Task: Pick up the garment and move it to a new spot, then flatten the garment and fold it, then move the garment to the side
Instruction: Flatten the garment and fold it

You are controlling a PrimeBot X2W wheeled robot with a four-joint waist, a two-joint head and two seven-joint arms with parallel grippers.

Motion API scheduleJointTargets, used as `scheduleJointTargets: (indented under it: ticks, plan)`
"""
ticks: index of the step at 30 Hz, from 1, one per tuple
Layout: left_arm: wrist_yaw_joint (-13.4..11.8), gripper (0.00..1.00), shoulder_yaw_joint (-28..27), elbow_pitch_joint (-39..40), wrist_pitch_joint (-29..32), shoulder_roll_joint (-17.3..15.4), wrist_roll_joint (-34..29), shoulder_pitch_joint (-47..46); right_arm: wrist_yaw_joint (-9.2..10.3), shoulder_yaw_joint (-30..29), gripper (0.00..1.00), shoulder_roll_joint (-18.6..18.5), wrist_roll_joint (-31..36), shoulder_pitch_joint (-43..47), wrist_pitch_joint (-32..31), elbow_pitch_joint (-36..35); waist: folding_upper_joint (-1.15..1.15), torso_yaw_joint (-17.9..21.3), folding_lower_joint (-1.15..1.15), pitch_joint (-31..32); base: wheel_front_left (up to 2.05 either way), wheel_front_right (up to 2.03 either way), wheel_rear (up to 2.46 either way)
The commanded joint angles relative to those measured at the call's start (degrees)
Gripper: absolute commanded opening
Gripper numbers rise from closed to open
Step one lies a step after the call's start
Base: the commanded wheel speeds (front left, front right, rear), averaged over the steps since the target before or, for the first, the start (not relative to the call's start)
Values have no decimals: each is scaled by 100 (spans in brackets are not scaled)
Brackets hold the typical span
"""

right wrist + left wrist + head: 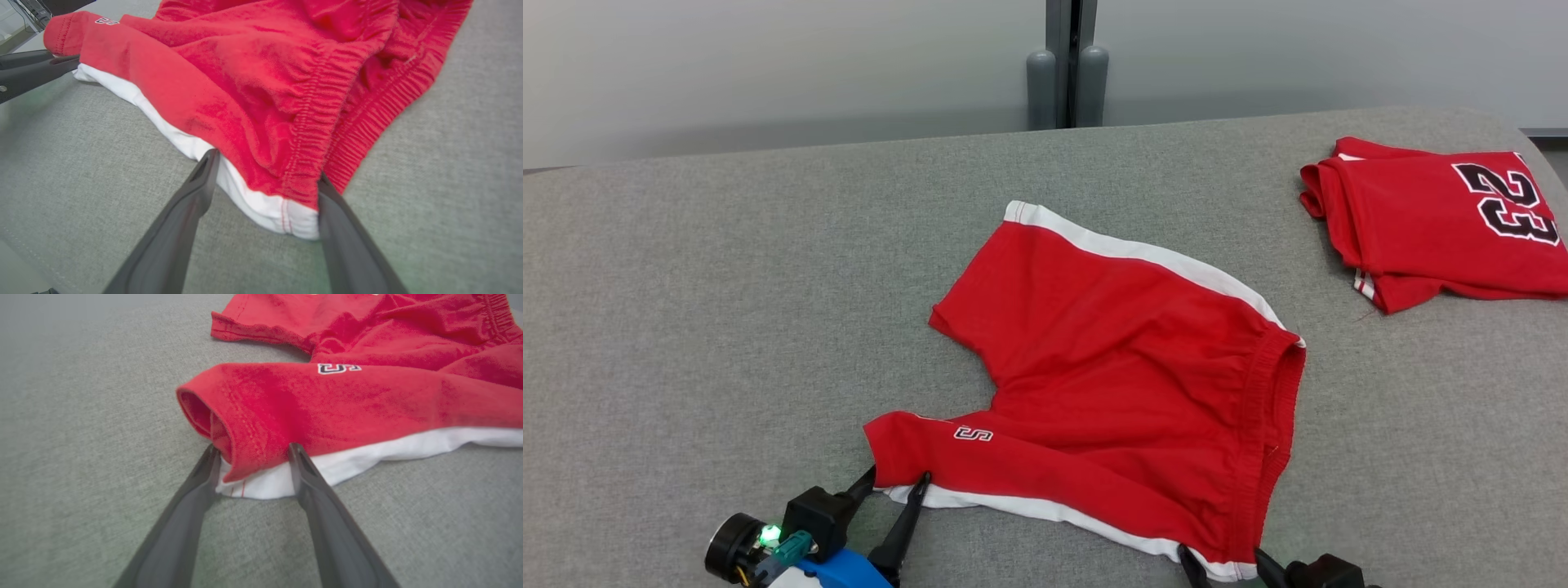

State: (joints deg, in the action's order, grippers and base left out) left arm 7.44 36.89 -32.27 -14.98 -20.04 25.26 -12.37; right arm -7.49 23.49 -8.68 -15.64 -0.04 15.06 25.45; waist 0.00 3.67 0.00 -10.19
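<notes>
Straddling near edge of spread shorts (pixel 1127 351): left jaws at leg hem (pixel 245 449), right jaws at waistband (pixel 306 155), both open. Fits pre-fold pinch or post-flattening release.

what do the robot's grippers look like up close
Each has two long, dark grey fingers that taper to narrow tips. The left gripper sits on a black block with a blue housing, a teal connector, a glowing green light and a round black, silver-rimmed part. The right gripper has a black base too.
</notes>
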Motion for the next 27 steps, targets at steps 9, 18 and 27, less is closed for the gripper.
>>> scheduleJointTargets:
  ticks: [9,18,27]
  plan:
    - [6,0,-56,327,-28,33,260,156,-2,-149,0,-1,-162,-145,15,-204,0,-69,0,142,0,0,0]
    - [6,0,-261,1654,-28,-132,522,52,-2,-608,0,-325,-223,-307,18,-1441,0,-185,0,198,0,0,0]
    - [6,0,-145,1815,-27,-282,826,-1665,-2,-323,0,-747,-504,-2377,-101,-1543,0,-120,0,-170,0,0,0]
